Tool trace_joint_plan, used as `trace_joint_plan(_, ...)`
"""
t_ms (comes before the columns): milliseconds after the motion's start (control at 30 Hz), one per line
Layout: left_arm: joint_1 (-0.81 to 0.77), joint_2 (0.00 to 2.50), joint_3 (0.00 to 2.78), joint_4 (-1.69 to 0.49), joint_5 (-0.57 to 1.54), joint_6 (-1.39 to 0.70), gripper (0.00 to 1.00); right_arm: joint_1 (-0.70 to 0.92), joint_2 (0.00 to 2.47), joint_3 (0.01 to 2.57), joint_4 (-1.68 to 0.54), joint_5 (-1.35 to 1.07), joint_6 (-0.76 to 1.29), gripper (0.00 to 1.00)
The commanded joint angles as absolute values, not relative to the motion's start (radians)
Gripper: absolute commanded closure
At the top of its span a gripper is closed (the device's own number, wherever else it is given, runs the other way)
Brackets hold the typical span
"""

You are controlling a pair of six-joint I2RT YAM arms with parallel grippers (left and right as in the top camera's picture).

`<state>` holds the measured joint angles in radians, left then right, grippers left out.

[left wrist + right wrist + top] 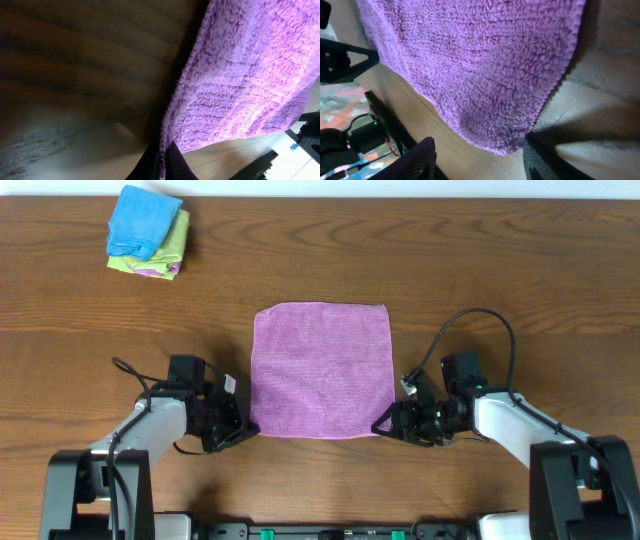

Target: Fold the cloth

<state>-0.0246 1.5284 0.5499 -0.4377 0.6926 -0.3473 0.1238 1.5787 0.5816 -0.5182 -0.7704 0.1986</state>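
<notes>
The cloth [320,370] lies flat and spread out in the middle of the worktop [500,260]. It looks about as wide as it is long, so no side is the long one. Its near edge runs from left to right, and a gripper sits at each end of that edge. The left gripper [243,430] is at the near left corner. Its wrist view shows the two dark fingers [172,162] pressed together with the corner of the cloth pinched between them. The right gripper [385,426] is at the near right corner. Its fingers [417,160] stand apart, one on each side of the corner, and they are not squeezing it yet. Each arm is just as close to its own corner as the other. The rest of the cloth lies on the far side of both grippers. So I think the right one must close first. Then both could lift the near edge and carry it to the far edge.
</notes>
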Motion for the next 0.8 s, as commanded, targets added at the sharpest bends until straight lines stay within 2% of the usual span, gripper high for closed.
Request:
trace_joint_plan(0,-0.028,1.537,0.546,-0.414,0.723,-0.388,0.94,0.109,1.617,0.542,-0.548,-0.527,0.224,0.4)
trace_joint_plan(267,-0.027,1.537,0.628,-0.386,0.862,-0.435,0.94,0.109,1.617,0.542,-0.575,-0.459,0.273,0.37)
trace_joint_plan(400,-0.027,1.536,0.663,-0.397,0.876,-0.435,0.94,0.109,1.617,0.542,-0.548,-0.418,0.322,0.42)
trace_joint_plan(767,-0.027,1.536,0.663,-0.395,0.877,-0.434,0.94,0.109,1.617,0.542,-0.487,-0.332,0.379,0.48)
